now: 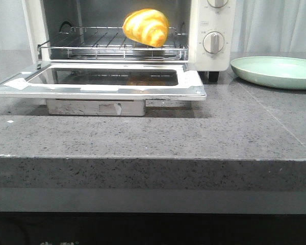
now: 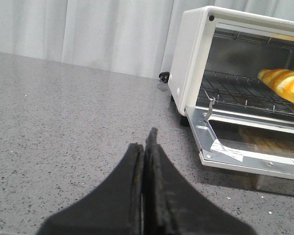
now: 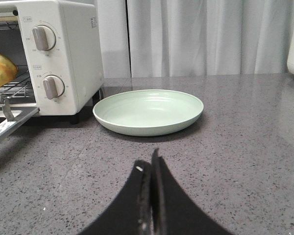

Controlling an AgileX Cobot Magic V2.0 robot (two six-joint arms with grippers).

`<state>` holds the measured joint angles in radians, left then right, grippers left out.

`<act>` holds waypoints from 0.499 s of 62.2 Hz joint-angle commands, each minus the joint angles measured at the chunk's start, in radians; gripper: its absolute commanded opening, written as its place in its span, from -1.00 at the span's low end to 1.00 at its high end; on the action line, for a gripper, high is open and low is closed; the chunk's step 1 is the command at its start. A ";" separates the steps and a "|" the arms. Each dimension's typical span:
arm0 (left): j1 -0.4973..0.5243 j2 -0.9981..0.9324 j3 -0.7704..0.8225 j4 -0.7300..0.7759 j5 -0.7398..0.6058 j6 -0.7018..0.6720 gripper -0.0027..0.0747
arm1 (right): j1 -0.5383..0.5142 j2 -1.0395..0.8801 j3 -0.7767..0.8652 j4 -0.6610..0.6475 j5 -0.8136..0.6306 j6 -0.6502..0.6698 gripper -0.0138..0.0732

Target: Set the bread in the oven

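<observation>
The bread (image 1: 146, 26), a glossy orange and yellow striped roll, lies on the wire rack (image 1: 102, 43) inside the cream-white oven (image 1: 209, 56). The oven's glass door (image 1: 102, 81) hangs open and flat. The bread also shows in the left wrist view (image 2: 284, 84) and at the edge of the right wrist view (image 3: 0, 69). My left gripper (image 2: 144, 147) is shut and empty over the counter, left of the oven. My right gripper (image 3: 151, 164) is shut and empty, near the plate. Neither arm shows in the front view.
A pale green round plate (image 1: 275, 71) sits empty to the right of the oven, also in the right wrist view (image 3: 149, 111). The grey stone counter (image 1: 194, 132) has its front edge near me. White curtains hang behind.
</observation>
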<state>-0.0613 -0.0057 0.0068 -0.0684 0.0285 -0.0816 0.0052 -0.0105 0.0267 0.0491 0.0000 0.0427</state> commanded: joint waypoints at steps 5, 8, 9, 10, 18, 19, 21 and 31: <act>0.001 -0.023 0.024 -0.009 -0.079 -0.001 -0.98 | -0.006 -0.020 0.003 0.003 -0.076 -0.011 -0.95; 0.001 -0.023 0.024 -0.009 -0.079 -0.001 -0.98 | -0.006 -0.020 0.003 0.003 -0.071 -0.011 -0.95; 0.001 -0.023 0.024 -0.009 -0.079 -0.001 -0.98 | -0.006 -0.020 0.003 0.003 -0.071 -0.011 -0.95; 0.001 -0.023 0.024 -0.009 -0.079 -0.001 -0.98 | -0.006 -0.020 0.003 0.003 -0.070 -0.011 -0.95; 0.001 -0.023 0.024 -0.009 -0.079 -0.001 -0.98 | -0.006 -0.020 0.003 0.003 -0.071 -0.011 -0.95; 0.001 -0.023 0.024 -0.009 -0.079 -0.001 -0.98 | -0.006 -0.020 0.003 0.003 -0.071 -0.011 -0.95; 0.001 -0.023 0.024 -0.009 -0.079 -0.001 -0.98 | -0.006 -0.020 0.003 0.003 -0.071 -0.011 -0.95; 0.001 -0.023 0.024 -0.009 -0.079 -0.001 -0.98 | -0.006 -0.020 0.003 0.003 -0.071 -0.011 -0.95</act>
<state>-0.0613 -0.0057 0.0068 -0.0684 0.0285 -0.0816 0.0052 -0.0105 0.0267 0.0491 0.0000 0.0423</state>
